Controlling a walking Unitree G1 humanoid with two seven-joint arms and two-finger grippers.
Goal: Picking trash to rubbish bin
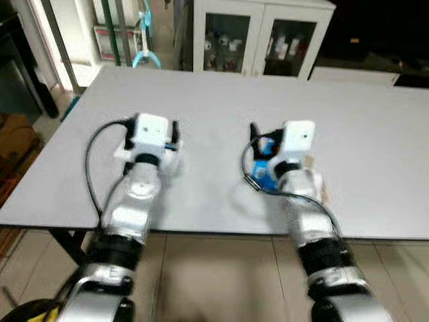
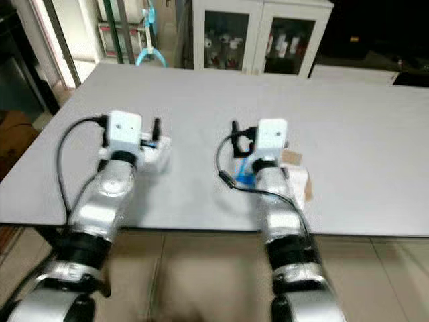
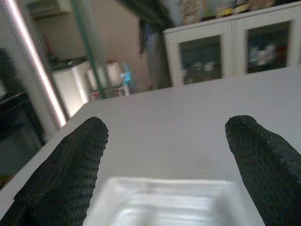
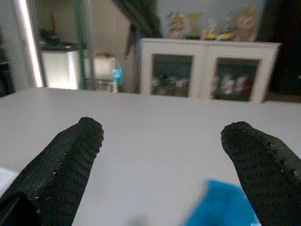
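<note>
Above the grey table (image 1: 221, 94) both my arms move near the front edge. My left gripper (image 1: 153, 129) is open above a clear plastic tray (image 2: 158, 153); in the left wrist view the tray (image 3: 164, 202) lies low between the two fingers (image 3: 70, 165). My right gripper (image 1: 276, 135) is open too, over a blue wrapper (image 1: 263, 172), which appears in the right wrist view as a blue piece (image 4: 223, 205) by one finger (image 4: 256, 160). A crumpled white and brown paper (image 2: 299, 176) lies beside the right wrist. Neither gripper holds anything.
A white cabinet (image 1: 258, 33) with glass doors stands behind the table. Cardboard boxes (image 1: 15, 144) sit on the floor to the left. The table's front edge (image 1: 214, 231) runs just under my forearms, with tiled floor below.
</note>
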